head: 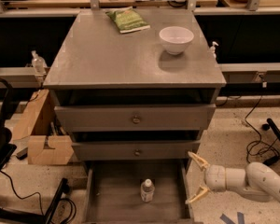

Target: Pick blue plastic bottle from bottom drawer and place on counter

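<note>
From the camera view, the blue plastic bottle [147,190] stands upright on the floor of the pulled-out bottom drawer [112,195], while the gripper [192,178] hovers just right of the drawer with fingers spread apart, holding nothing, below the counter [112,55] bearing a white bowl [176,39] and green packet [128,19].

The gripper [188,178], at the arm's tip low on the right of the view, has two slim, pale yellow fingers [196,160], curved and pointed, spread apart. Behind them a short white cylinder joins a smooth, glossy white arm [263,178] of thick rounded tube segments
</note>
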`<action>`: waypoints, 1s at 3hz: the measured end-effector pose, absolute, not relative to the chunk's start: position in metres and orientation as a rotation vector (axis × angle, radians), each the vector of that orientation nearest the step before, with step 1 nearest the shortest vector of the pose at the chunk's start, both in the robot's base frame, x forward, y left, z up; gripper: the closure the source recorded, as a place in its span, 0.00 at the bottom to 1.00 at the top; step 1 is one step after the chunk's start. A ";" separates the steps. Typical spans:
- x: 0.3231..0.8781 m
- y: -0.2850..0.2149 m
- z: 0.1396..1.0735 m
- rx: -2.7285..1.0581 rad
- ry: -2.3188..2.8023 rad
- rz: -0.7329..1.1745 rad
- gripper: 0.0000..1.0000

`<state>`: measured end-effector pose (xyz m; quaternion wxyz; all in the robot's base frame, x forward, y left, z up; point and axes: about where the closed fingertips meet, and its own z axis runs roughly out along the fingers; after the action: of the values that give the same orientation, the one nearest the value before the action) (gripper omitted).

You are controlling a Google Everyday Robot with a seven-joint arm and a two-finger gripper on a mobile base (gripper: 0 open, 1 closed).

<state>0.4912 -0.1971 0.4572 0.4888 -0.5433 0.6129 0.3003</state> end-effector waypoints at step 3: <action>0.518 -0.113 0.282 -1.360 1.518 0.861 0.00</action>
<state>0.5176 -0.1132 0.2819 0.4483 -0.5495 0.6133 0.3478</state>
